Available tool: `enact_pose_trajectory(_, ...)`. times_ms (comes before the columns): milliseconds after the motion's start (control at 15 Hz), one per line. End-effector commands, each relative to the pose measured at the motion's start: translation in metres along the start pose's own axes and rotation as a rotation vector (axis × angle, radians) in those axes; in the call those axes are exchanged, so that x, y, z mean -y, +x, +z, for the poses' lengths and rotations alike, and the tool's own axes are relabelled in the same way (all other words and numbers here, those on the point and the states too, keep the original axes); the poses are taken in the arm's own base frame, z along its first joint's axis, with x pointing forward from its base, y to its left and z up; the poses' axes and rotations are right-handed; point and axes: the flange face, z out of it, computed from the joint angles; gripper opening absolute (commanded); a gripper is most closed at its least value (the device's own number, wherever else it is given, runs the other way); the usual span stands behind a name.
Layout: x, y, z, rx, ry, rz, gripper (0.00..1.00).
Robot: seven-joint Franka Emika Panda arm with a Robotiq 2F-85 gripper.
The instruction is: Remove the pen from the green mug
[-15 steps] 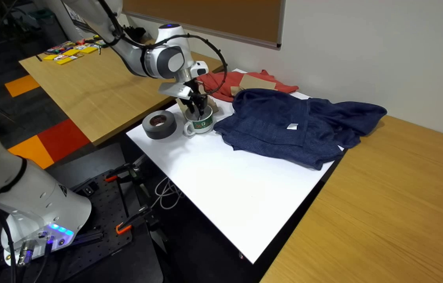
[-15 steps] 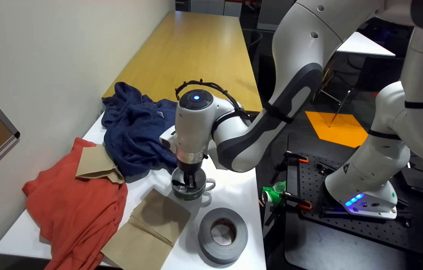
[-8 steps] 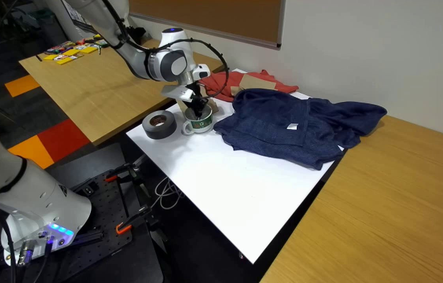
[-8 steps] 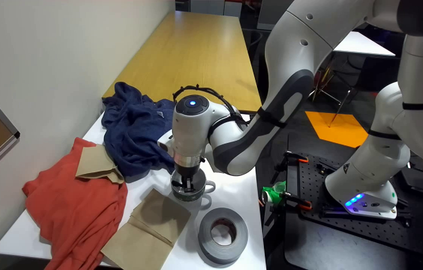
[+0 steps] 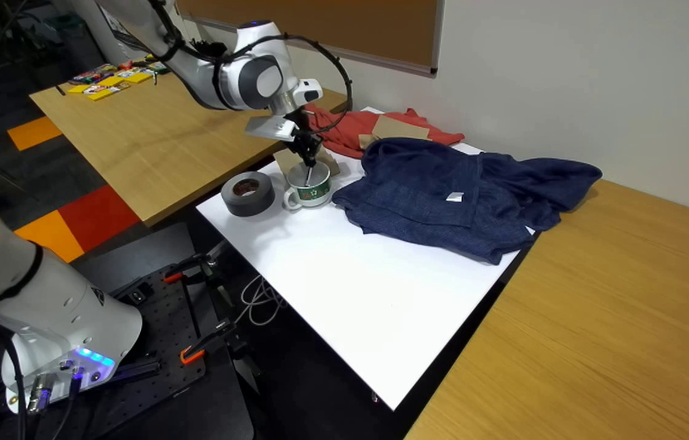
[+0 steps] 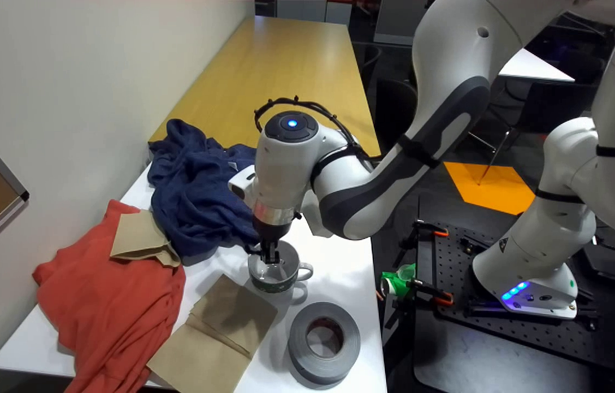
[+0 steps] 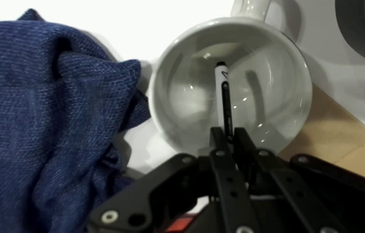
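The green mug stands upright on the white tabletop; it is whitish with a green patterned band (image 5: pixel 313 193). It also shows in an exterior view (image 6: pixel 273 285), and its pale inside wall fills the middle of the wrist view (image 7: pixel 177 106). The pen (image 7: pixel 222 97) is white and black with a black end. My gripper (image 7: pixel 228 132) is shut on the pen's upper end. In an exterior view the gripper (image 5: pixel 309 161) is just above the mug's rim, and the pen (image 5: pixel 308 176) hangs down from it into the mug. The gripper (image 6: pixel 270 256) hides only the pen's upper end there.
A grey tape roll (image 5: pixel 247 194) lies beside the mug on its handle side. Navy cloth (image 5: pixel 436 189) lies close on the opposite side. Folded brown paper (image 6: pixel 236 314) and a red cloth (image 6: pixel 116 305) lie nearby. A wall (image 5: pixel 564 91) runs behind.
The gripper's fingers were apart inside the mug, then went lower and closed on the pen. Now the gripper has risen to above the rim with the pen. The mug has barely moved.
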Motion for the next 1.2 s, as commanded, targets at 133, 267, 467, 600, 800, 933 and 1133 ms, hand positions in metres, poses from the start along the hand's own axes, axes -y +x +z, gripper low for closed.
enact_pose_trajectory(133,-0.012,-0.029,-0.075,-0.077,-0.113,0.091,0.03)
enact_pose_trajectory(267,-0.017,-0.038,-0.09,-0.085,-0.132,0.146,0.03)
enact_pose_trajectory(467,-0.023,-0.05,-0.101,-0.047,-0.154,0.234,0.03)
enact_pose_trajectory(600,-0.029,-0.057,-0.098,0.009,-0.18,0.294,0.03)
enact_pose_trajectory(800,-0.037,-0.067,-0.082,0.098,-0.192,0.37,0.03)
enact_pose_trajectory(933,-0.041,-0.073,-0.068,0.146,-0.182,0.405,0.03)
enact_pose_trajectory(1133,-0.046,-0.085,-0.041,0.194,-0.151,0.456,0.03)
